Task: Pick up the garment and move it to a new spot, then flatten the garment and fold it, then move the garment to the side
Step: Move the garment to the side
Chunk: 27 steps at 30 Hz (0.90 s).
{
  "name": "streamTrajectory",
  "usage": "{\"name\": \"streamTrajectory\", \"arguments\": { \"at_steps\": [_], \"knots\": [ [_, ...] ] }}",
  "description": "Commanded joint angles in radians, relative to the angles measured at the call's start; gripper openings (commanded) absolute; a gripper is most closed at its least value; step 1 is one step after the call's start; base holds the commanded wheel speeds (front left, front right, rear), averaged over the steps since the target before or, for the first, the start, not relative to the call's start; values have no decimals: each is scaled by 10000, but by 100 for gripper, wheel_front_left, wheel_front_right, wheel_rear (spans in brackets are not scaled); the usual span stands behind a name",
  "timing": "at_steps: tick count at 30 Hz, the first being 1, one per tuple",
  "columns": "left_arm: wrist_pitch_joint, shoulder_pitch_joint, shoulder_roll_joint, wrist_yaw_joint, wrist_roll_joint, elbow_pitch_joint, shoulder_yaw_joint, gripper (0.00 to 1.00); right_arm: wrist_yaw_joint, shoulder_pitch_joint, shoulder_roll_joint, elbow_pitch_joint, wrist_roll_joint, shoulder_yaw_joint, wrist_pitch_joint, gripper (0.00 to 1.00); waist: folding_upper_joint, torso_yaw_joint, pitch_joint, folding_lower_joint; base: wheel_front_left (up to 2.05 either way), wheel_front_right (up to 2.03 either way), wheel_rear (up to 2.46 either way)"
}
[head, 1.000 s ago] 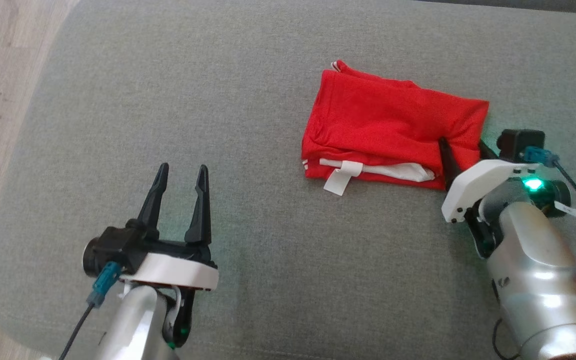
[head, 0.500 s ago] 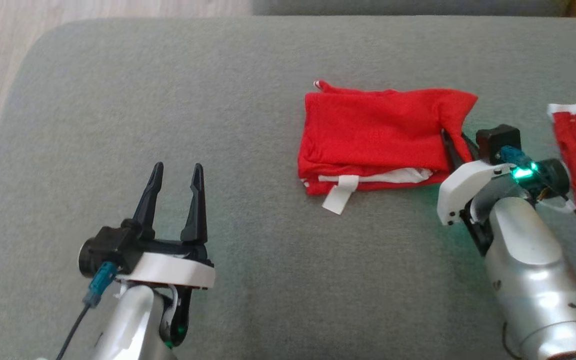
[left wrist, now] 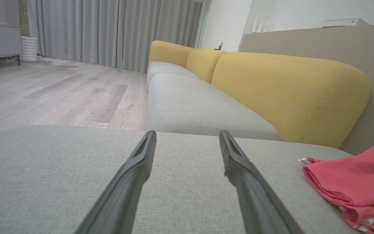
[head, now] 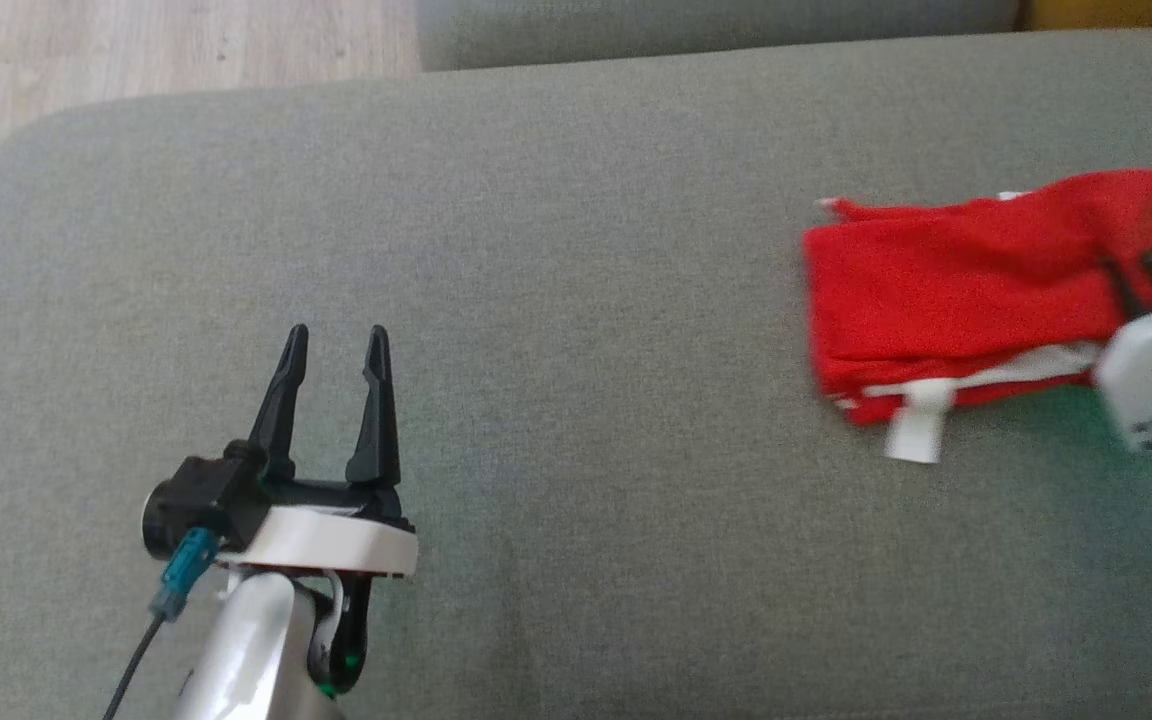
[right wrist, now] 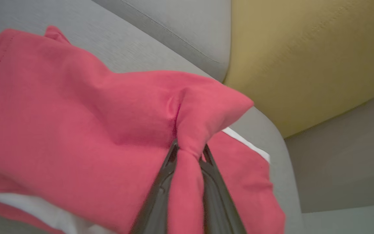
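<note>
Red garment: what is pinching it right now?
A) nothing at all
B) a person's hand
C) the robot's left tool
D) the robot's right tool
D: in the right wrist view, the right tool has its two dark fingers closed on a bunched fold of the red garment. The left tool stands open over the grey cushion.
</note>
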Motion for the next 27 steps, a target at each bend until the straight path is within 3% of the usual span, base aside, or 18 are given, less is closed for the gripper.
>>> {"name": "streamTrajectory", "arguments": {
  "at_steps": [1, 6, 12, 19, 27],
  "knots": [
    [-49, -193, 57, 14, 54, -352, 312, 100, 65, -300, -685, -349, 311, 237, 125, 0, 0, -12, 147, 0, 0, 0, 0],
    [-49, -331, 57, -42, 104, -332, 313, 100, 65, -601, -1989, -359, 733, 316, 571, 0, 0, 45, 467, 0, 0, 0, 0],
    [-49, -525, 57, -125, 178, -300, 343, 100, 65, -922, -2627, 44, 817, -190, 738, 0, 0, 151, 805, 0, 0, 0, 0],
    [-49, -696, 57, -205, 205, -271, 365, 100, 65, -1175, -2932, 787, 355, -1240, 732, 0, 0, 328, 1135, 0, 0, 0, 0],
    [-49, -670, 57, -231, 218, -244, 435, 100, 65, -1231, -2547, 1014, -285, -2135, 584, 0, 0, 293, 1167, 0, 0, 0, 0]
  ]
}}
